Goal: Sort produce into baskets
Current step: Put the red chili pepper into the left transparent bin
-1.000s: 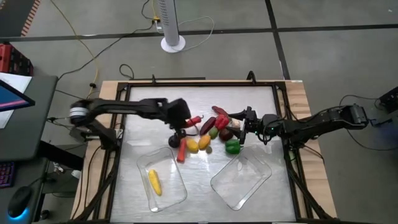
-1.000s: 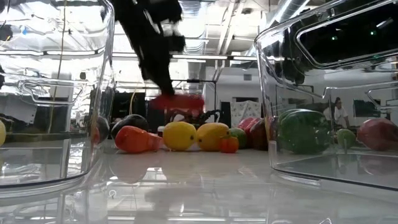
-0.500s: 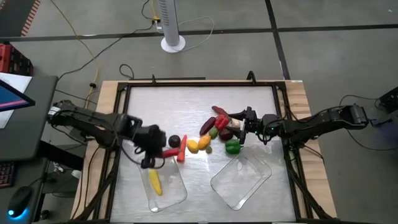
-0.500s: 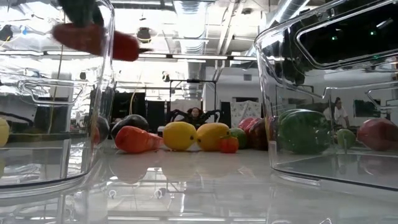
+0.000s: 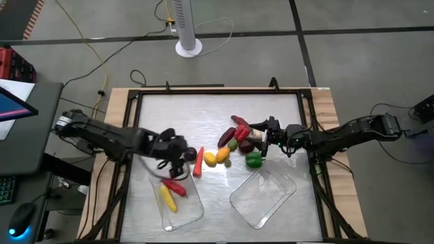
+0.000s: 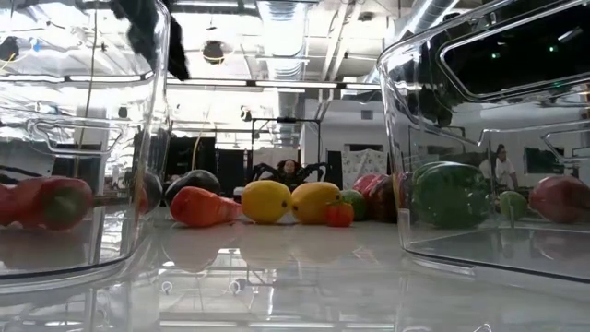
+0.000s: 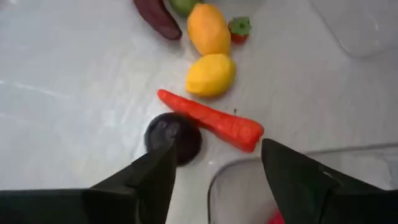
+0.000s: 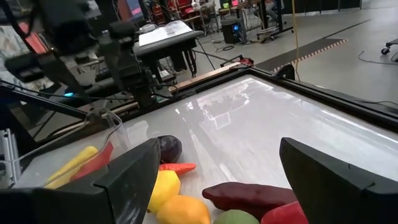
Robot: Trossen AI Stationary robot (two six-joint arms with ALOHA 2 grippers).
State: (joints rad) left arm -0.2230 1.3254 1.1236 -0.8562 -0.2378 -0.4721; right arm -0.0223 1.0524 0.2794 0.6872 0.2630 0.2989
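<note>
High view: a release into the left clear plastic rectangular basket (image 5: 178,193) is judged to be the step in hand. The left gripper (image 5: 178,154) is held over that basket's far rim with its jaws parted and nothing between them, as is confirmed in the left wrist view. A red toy chilli (image 5: 174,186) is seen lying inside the basket beside a yellow toy corn cob (image 5: 166,198). The right clear plastic basket (image 5: 263,195) is seen with nothing in it. Unsorted produce is left on the metal table top (image 5: 203,115): an orange carrot (image 5: 197,161) and a dark purple round piece (image 5: 190,153) just beside the left gripper, then a yellow lemon-like piece (image 5: 210,159), an orange piece (image 5: 222,155), a green pepper (image 5: 253,160) and dark red pieces (image 5: 239,122). The right gripper (image 5: 261,137) is held at the far end of that cluster, jaws wide apart and empty. For the next move, a short reach to the carrot or purple piece is called for, with the jaws lowered around it and closed.
</note>
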